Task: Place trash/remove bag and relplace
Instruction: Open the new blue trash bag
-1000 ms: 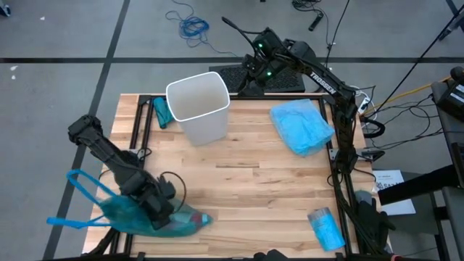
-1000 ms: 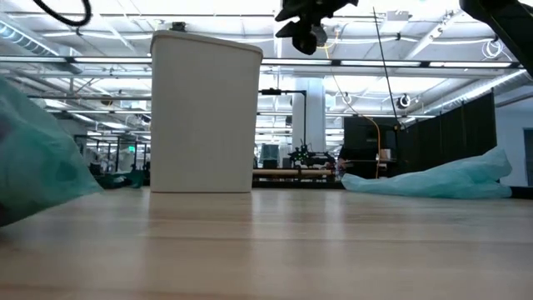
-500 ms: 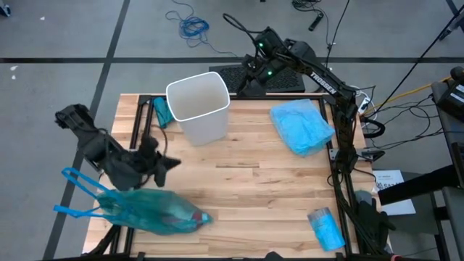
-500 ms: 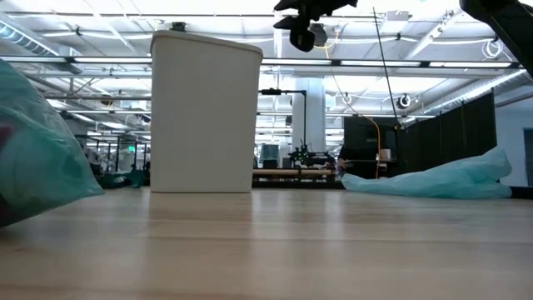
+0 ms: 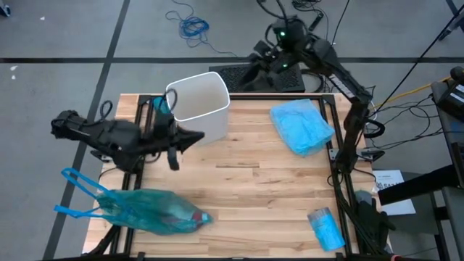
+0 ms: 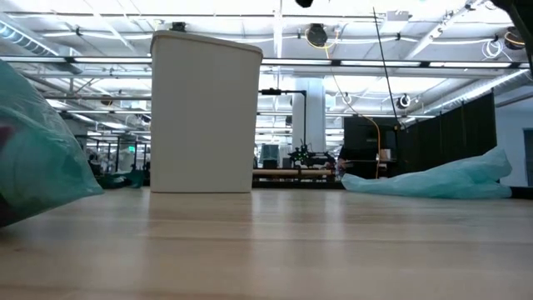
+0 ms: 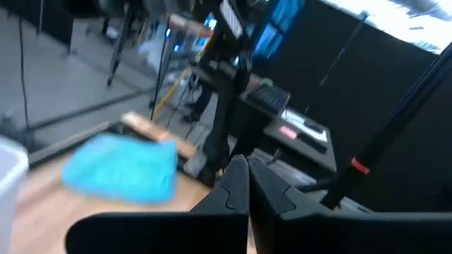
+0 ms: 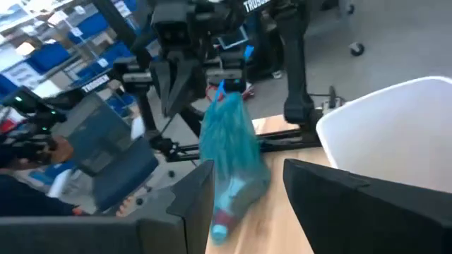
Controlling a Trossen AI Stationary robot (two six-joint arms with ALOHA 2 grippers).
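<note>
Filled blue bag (image 5: pixel 148 214) now lies released at the tabletop's (image 5: pixel 254 196) near-left corner. Left tool (image 5: pixel 190 137), closed and empty, has lifted toward the bare white bin (image 5: pixel 197 106). Right tool (image 8: pixel 247 204) hovers open behind it; relining remains.

From floor level the full blue bag (image 6: pixel 37 150) runs off the frame's edge. Beyond the left gripper (image 7: pixel 247 185), the room is blurred but still readable.
</note>
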